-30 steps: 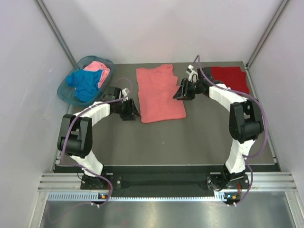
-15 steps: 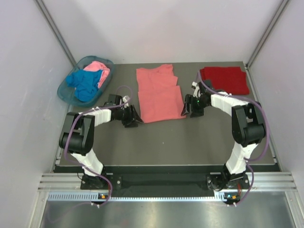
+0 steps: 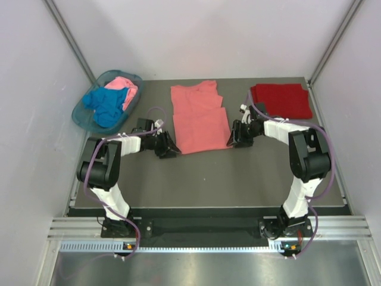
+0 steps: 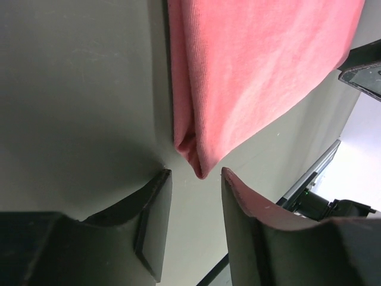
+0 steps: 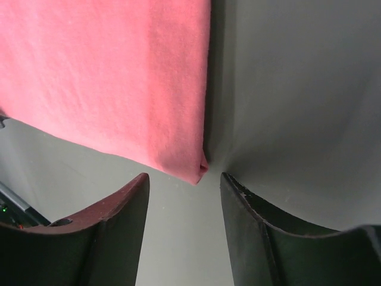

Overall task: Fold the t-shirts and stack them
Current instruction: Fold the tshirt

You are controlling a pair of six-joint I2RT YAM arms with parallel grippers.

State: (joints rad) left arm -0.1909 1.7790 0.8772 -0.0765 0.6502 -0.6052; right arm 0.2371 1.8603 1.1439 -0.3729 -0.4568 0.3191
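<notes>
A salmon-coral t-shirt (image 3: 199, 117) lies flat mid-table, its sides folded in to a long strip. My left gripper (image 3: 172, 149) sits low at the strip's near left corner (image 4: 198, 168), jaws open, the corner just ahead of the fingertips and untouched. At the near right corner (image 5: 199, 170) my right gripper (image 3: 233, 140) stands open too, the cloth just beyond its tips. A dark red t-shirt (image 3: 283, 99) lies folded at the back right. A bright blue t-shirt (image 3: 106, 106) and a light pink one (image 3: 124, 87) are bunched in the teal basket (image 3: 81, 111).
The basket stands at the table's back left corner. White walls close in the table on three sides. Dark grey tabletop (image 3: 208, 179) lies between the shirt and the arm bases.
The right gripper dropped from beside the shirt's middle down to its near right corner. The right sleeve side now lies folded in. The right arm cleared the dark red shirt.
</notes>
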